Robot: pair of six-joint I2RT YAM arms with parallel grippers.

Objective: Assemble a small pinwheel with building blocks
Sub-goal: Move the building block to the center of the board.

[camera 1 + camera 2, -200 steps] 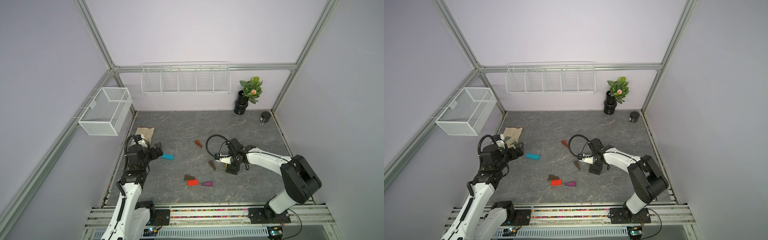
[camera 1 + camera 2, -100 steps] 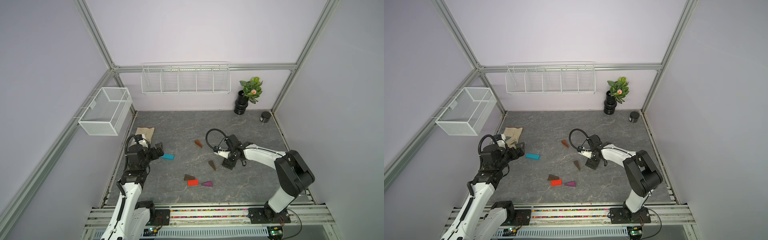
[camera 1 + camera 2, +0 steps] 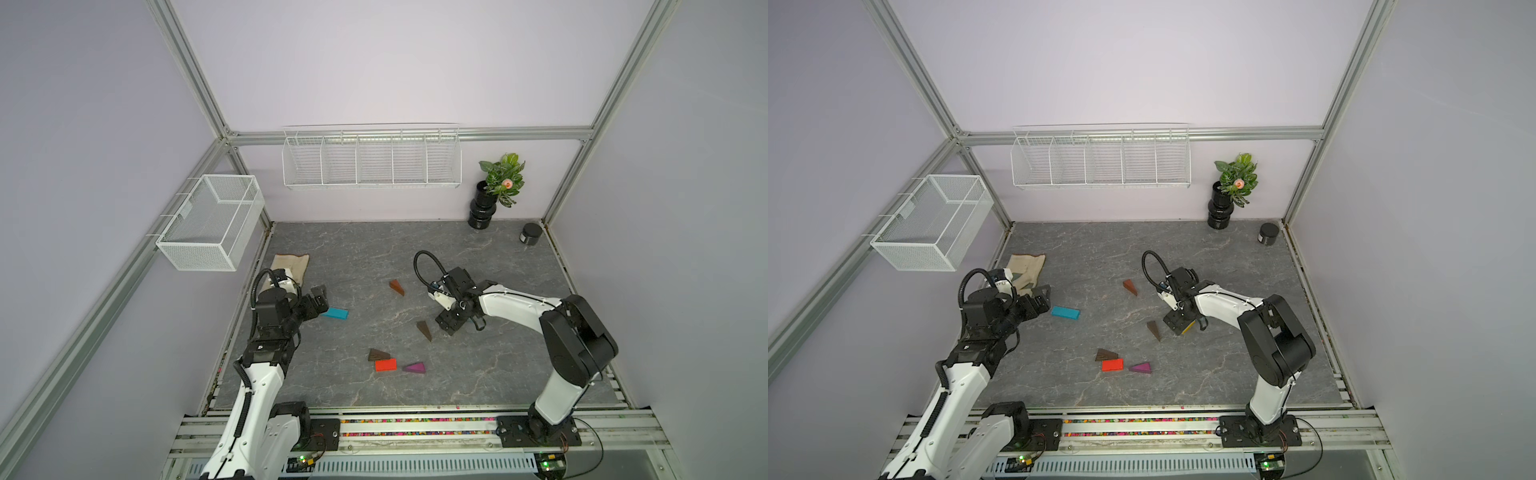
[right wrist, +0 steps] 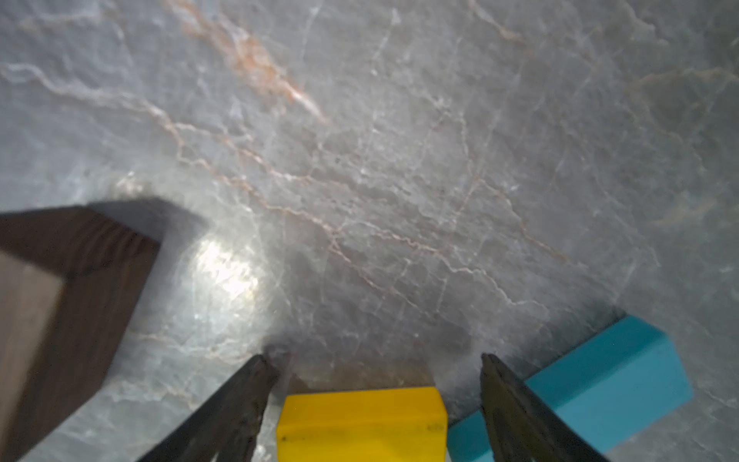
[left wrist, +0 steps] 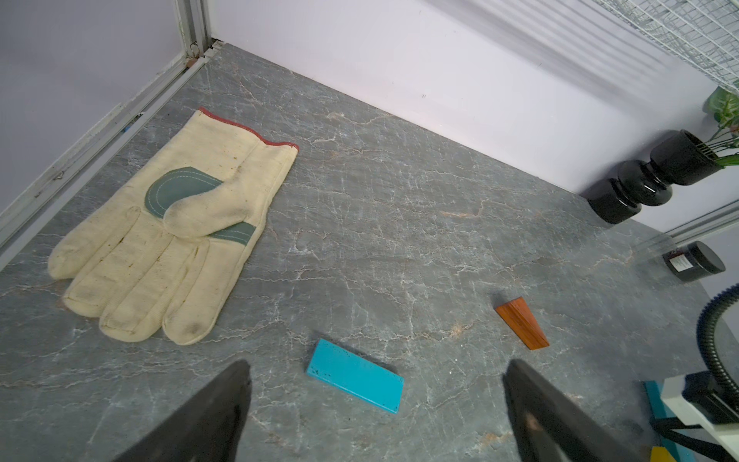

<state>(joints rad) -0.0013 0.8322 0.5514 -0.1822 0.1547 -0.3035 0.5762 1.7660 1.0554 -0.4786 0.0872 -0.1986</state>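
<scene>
Yellow brick (image 4: 362,424): lying between the right fingers (image 4: 236,412)
Right fingers: apart, gap beside brick
Left fingers (image 5: 208,420): wide apart, empty

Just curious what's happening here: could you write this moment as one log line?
left gripper: open, beside teal block | right gripper: open, straddling yellow block | pinwheel: not yet built

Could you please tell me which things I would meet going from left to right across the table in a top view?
work glove → teal bar → red brick → purple wedge → right gripper → black vase → black jar
</scene>
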